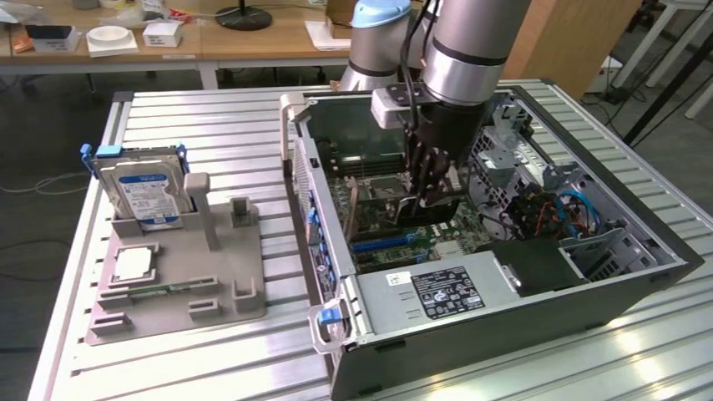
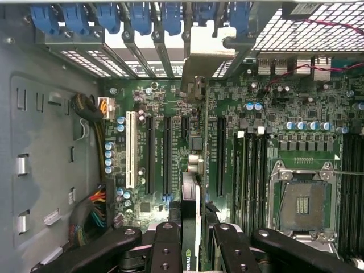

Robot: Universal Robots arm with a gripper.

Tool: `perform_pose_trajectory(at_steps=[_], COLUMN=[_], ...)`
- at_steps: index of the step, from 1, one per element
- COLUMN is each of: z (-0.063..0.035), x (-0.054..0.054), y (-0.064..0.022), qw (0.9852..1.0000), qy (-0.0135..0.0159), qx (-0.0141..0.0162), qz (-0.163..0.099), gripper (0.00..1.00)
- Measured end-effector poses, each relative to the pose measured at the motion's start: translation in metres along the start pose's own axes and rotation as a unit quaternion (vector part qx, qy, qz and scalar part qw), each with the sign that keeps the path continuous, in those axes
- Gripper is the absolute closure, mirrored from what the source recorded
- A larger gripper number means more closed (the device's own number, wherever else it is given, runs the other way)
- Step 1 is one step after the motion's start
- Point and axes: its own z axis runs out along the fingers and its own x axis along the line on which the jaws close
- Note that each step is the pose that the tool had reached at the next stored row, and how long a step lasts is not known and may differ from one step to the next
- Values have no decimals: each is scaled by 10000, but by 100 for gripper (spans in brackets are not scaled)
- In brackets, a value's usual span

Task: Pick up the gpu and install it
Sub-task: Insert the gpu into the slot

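The gpu is a thin dark card seen edge-on, and its silvery end bracket reaches toward the blue-clipped rear slot openings of the case. My gripper is shut on it, with a black finger on each side of the card. The card stands upright over the green motherboard, in line with the long black expansion slots. I cannot tell whether its edge touches a slot. In the exterior view my gripper reaches down into the open computer case with the gpu beneath it.
An empty CPU socket and memory slots lie beside the card. The power supply and cable bundles crowd the case. At the exterior view's left, a grey fixture holds a blue-labelled hard drive and a square silver chip.
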Motion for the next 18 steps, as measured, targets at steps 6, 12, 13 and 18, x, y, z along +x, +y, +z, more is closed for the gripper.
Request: perform_pose_trajectory(at_steps=[6, 12, 13, 18], z=[14, 71, 86, 167], x=[-1, -3, -4, -8], y=[25, 53, 53, 75], qw=[10000, 10000, 10000, 10000], qy=[1, 1, 2, 1], qx=[12, 29, 29, 41], qz=[2, 0, 0, 2], gripper=[74, 74, 74, 74])
